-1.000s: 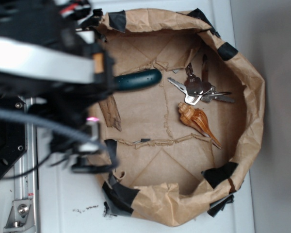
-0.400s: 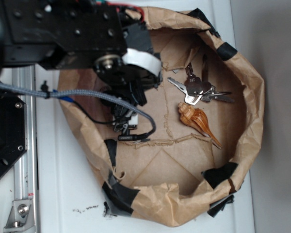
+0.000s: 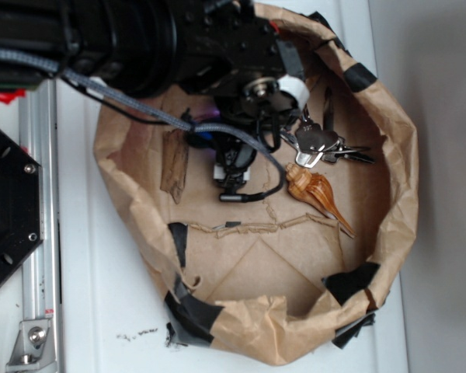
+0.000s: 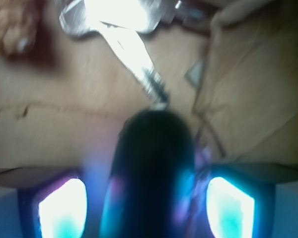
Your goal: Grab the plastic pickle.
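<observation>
The plastic pickle (image 4: 151, 173) sits between the gripper (image 4: 148, 206) fingers (image 4: 62, 208), which flank it on both sides; whether they touch it cannot be told. Just ahead of the fingertips lie the keys (image 3: 320, 144), the seashell (image 3: 314, 190) beside them, all within the paper-lined basket (image 3: 400, 155)

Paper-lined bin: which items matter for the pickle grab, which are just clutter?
Job:
- plastic pickle, dark and rounded, between the gripper's fingers in the wrist view; hidden under the arm in the exterior view
- gripper, fingers either side of the pickle; contact unclear

Lying about:
- bunch of keys
- spiral seashell
- bark-like wood piece
- brown paper bin
</observation>
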